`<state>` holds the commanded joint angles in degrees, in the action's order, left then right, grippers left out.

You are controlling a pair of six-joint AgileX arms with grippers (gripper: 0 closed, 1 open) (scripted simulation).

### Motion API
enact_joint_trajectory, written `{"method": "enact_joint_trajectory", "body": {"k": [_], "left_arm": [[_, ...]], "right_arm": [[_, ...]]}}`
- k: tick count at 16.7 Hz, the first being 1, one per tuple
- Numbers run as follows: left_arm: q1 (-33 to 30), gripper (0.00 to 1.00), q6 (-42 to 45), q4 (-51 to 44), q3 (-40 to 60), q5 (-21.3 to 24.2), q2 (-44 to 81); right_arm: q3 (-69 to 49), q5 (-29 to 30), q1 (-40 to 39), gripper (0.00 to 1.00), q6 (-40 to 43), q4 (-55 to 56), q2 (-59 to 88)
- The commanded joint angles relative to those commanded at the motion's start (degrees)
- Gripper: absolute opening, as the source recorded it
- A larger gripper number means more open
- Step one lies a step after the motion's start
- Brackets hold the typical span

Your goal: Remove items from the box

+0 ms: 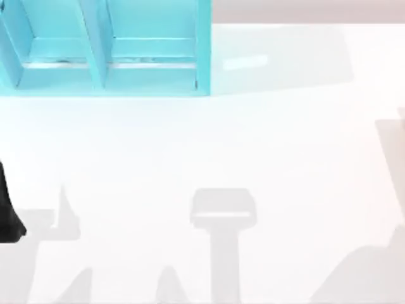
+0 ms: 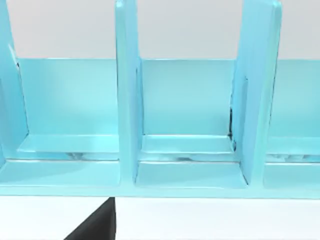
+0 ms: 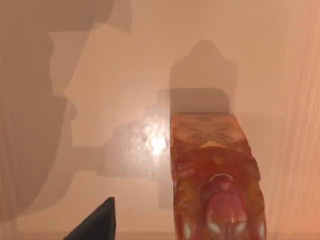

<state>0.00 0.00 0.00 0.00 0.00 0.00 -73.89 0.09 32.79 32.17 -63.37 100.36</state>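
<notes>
Honestly, finger state can't be told on either arm. Right wrist view: carton-shaped block (image 3: 215,175), red rounded top, on a bare surface. Box (image 1: 107,47) sits at table (image 1: 253,139) far left; visible compartments look empty. Left arm (image 1: 7,209) at left edge.

The box (image 1: 107,57) is light blue, like the sky, with blue walls between its parts. The table (image 1: 221,145) is white, with soft grey shadows on it. The carton-shaped block (image 3: 215,175) is orange-brown with swirly red marks and a red rounded top. A black arm piece (image 1: 9,209) shows at the table's left side.
</notes>
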Motion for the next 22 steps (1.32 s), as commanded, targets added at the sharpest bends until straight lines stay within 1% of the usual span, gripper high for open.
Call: {"method": "enact_joint_trajectory", "body": {"k": [4,11,17,22], "left_arm": [[0.0,1.0,0.0,0.0,0.0,0.0,0.0],[0.0,1.0,0.0,0.0,0.0,0.0,0.0],[0.0,1.0,0.0,0.0,0.0,0.0,0.0],[0.0,1.0,0.0,0.0,0.0,0.0,0.0]], "right_arm": [[3.05,-0.14,0.08,1.0,0.23,6.92,4.19],[12.99,0.11,-0.5,1.0,-0.54,15.49,2.58],[14.81,0.09,-0.63,1.0,-0.76,17.11,2.45],[14.81,0.09,-0.63,0.62,-0.76,17.11,2.45]]}}
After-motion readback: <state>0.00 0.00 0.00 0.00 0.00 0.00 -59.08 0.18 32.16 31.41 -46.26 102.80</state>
